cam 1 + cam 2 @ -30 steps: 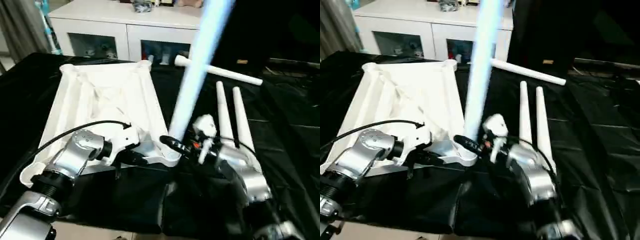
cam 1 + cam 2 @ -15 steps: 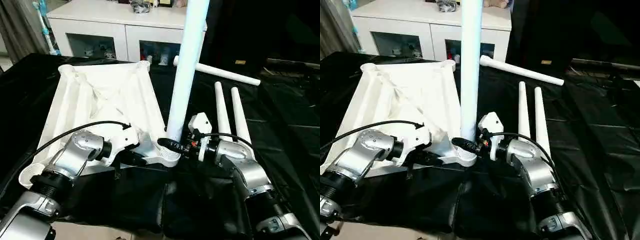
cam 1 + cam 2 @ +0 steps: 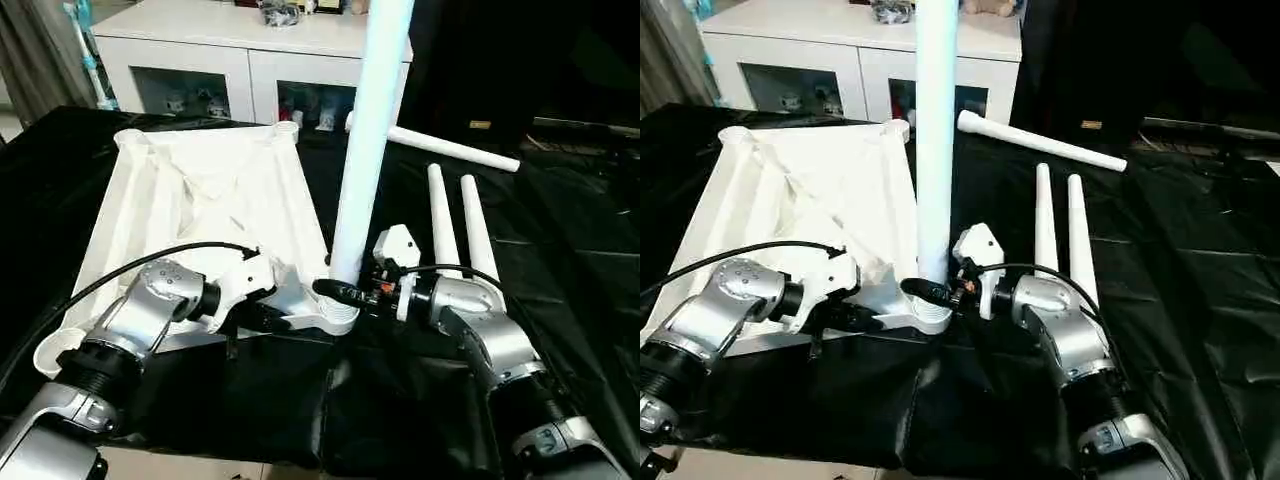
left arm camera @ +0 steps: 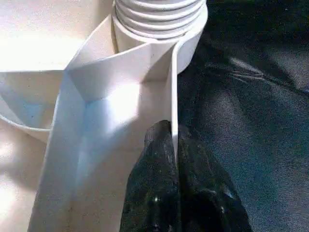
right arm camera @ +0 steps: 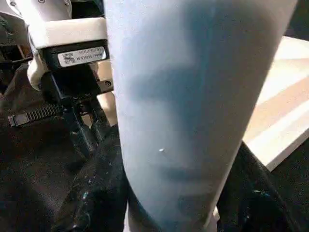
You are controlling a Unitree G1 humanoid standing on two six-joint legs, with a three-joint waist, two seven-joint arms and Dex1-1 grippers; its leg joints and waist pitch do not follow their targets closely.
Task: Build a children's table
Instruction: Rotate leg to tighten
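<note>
The white tabletop (image 3: pixel 200 200) lies underside up on the black cloth. One white leg (image 3: pixel 365 150) stands nearly upright in its near right corner socket (image 3: pixel 342 318). My right gripper (image 3: pixel 337 290) is shut on that leg just above the socket; in the right wrist view the black fingers (image 5: pixel 91 203) hug the tube (image 5: pixel 193 96) from both sides. My left gripper (image 3: pixel 285 322) is shut on the tabletop's near rim beside the same socket; the left wrist view has the fingertips (image 4: pixel 161 159) pinching the thin rim wall (image 4: pixel 173 96).
Two spare legs (image 3: pixel 442 220) (image 3: pixel 478 225) lie side by side to the right of the tabletop, and a third leg (image 3: pixel 450 150) lies across the cloth further back. A white cabinet (image 3: pixel 250 60) with glass doors stands behind the table.
The held leg has swung from leaning to the right to standing nearly upright in the corner socket. My right wrist turned with it. The left gripper kept its hold.
</note>
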